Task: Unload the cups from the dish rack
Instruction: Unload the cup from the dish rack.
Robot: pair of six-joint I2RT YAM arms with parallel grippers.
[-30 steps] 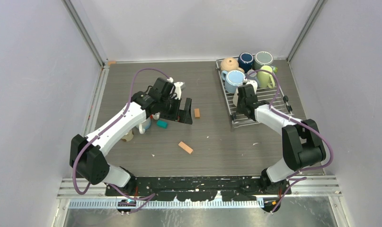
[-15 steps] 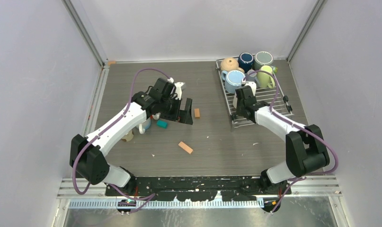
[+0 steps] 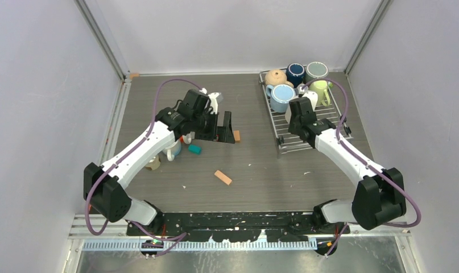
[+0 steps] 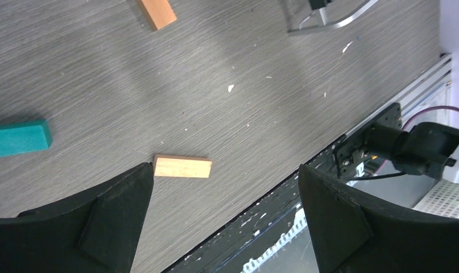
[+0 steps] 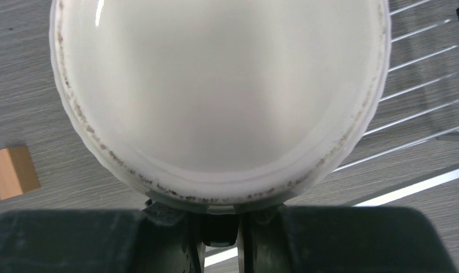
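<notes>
**Q:** How do we read the right gripper (image 5: 221,220)?

**A:** We read it as closed on the white cup (image 5: 215,96). The cup's handle is pinched between the two fingers, and its mouth faces the wrist camera.

**Q:** Where do we locate that cup?

**A:** At the left edge of the dish rack (image 3: 286,129), with rack wires on one side and bare table (image 3: 255,170) on the other. We cannot tell from these views whether it rests on the wires or hangs just above them.

**Q:** Which other cups do we list in the rack?

**A:** Five, in the far half:
- the tan cup (image 3: 276,77)
- the navy cup (image 3: 296,71)
- the grey-green cup (image 3: 317,70)
- the light blue cup (image 3: 282,95)
- the lime green cup (image 3: 321,91)

**Q:** How do we read the left gripper (image 4: 224,216)?

**A:** Its jaws are spread wide and hold nothing. It hangs above the table, well apart from the rack. A pale orange block (image 4: 182,168) lies below it and a teal block (image 4: 16,139) lies near.
</notes>
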